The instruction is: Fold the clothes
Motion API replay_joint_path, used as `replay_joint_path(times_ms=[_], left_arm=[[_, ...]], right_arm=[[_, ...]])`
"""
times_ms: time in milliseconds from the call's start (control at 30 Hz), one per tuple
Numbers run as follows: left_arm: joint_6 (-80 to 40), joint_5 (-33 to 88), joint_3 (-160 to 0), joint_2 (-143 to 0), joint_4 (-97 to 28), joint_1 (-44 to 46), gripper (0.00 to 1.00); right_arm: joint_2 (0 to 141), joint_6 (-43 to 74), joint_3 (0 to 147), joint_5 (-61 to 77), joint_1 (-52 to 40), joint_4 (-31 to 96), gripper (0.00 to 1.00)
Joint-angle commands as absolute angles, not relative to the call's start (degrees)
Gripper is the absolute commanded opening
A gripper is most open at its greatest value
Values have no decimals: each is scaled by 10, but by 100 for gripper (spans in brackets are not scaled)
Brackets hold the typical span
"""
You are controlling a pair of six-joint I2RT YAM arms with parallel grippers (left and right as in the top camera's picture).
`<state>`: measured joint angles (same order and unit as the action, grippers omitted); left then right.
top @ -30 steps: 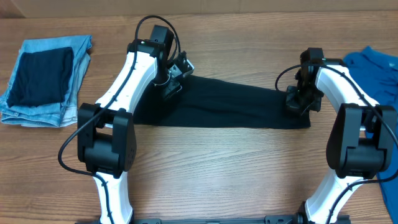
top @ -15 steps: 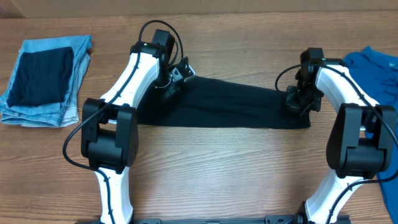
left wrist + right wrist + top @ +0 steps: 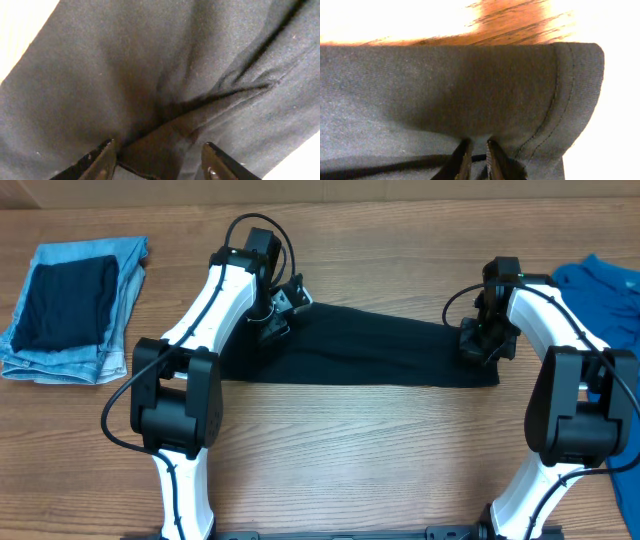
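The black T-shirt [image 3: 370,350] lies on the wooden table [image 3: 340,450] as a long folded band running from left to right. My left gripper [image 3: 272,320] is at its upper left end. In the left wrist view its jaws [image 3: 157,160] are open, pressed down on the shirt [image 3: 150,65] with a raised fold between them. My right gripper [image 3: 478,345] is at the band's right end. In the right wrist view its jaws [image 3: 479,150] are slightly open on the shirt [image 3: 445,85] just inside the stitched hem.
Folded light-blue jeans [image 3: 120,265] with a dark folded garment [image 3: 65,305] on top lie at the far left. A bright blue garment [image 3: 605,290] lies at the right edge, behind my right arm.
My left arm has shifted slightly at the shirt's left end. The right arm and the shirt have not visibly moved.
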<state>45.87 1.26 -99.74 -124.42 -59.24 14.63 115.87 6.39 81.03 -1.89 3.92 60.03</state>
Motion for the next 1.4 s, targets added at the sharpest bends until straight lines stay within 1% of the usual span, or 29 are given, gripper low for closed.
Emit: replay_joint_path(times_ms=[0,67,100,133,167,233,500,667,900,1233,1367], left_arm=[[482,11,-992,-1253,-588,147,47],[482,10,-992,-1253,-594,147,37],[482,10,-992,-1253,-598,147,30],[482,11,-992,-1253,-606,147,16],[482,11,-992,-1253,-618,147,10],[482,11,-992,-1253,-641,150,7],[397,18,-992,-1252,-699,170,9],[371,22,-991,-1253,-724,178,11],[355,44,-986,-1253,-748,181,11],[358,39,-912,-1253,-722,181,10],[358,39,-917,-1252,-714,181,13]], right_arm=[[1149,67,808,-23,40,597,15],[1149,67,808,-23,40,596,17],[1149,67,808,-23,40,596,17],[1149,67,808,-23,40,595,16],[1149,67,808,-23,40,594,17],[1149,67,808,-23,40,594,17],[1149,67,808,-23,40,592,17],[1149,67,808,-23,40,592,17],[1149,67,808,-23,40,592,17],[1149,67,808,-23,40,592,17],[1149,67,808,-23,40,592,17]])
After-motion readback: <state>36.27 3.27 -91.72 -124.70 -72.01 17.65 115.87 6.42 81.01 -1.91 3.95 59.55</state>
